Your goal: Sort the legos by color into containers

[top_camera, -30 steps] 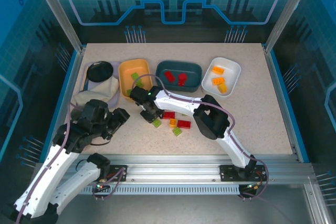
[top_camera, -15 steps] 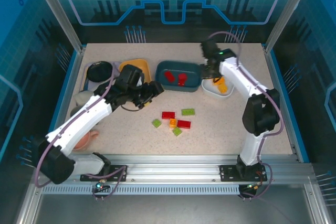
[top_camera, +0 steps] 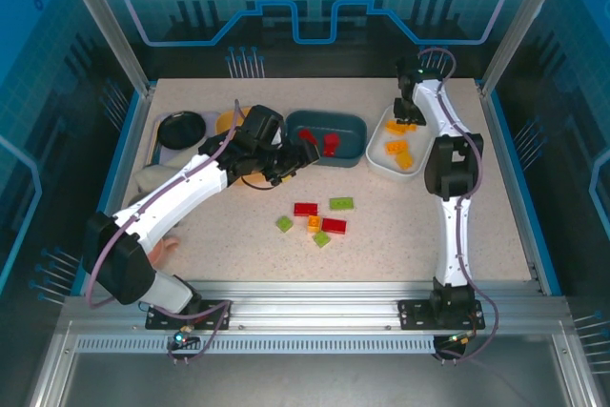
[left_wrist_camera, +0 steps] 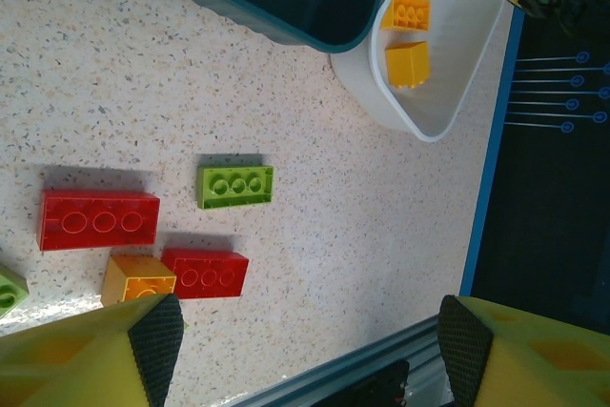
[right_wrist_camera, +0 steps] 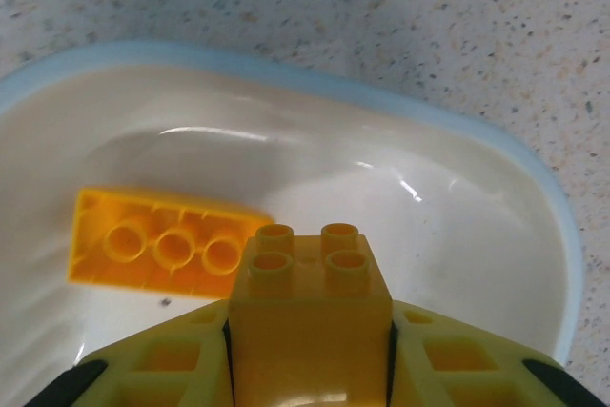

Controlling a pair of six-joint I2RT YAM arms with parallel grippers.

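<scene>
Tool on the right arm (right_wrist_camera: 310,340) has a yellow-orange four-stud plastic brick (right_wrist_camera: 310,278) pinched over the white squarish tub (right_wrist_camera: 562,226), far right corner of the surface (top_camera: 457,216). Left tool (left_wrist_camera: 310,335) is wide open above loose red, green and orange bricks (top_camera: 319,218) mid-surface.

Speckled beige desk (top_camera: 429,226) with blue side rails. Along its far side, left to right, stand a black bowl (top_camera: 181,129), a yellow tub (top_camera: 227,122) partly hidden by an arm, a teal tub (top_camera: 348,131) and a white tub (top_camera: 424,140). Loose bricks cluster mid-desk: two red bricks (top_camera: 306,208), three green bricks (top_camera: 341,203), and one orange brick (top_camera: 314,223) touching a red one.
</scene>
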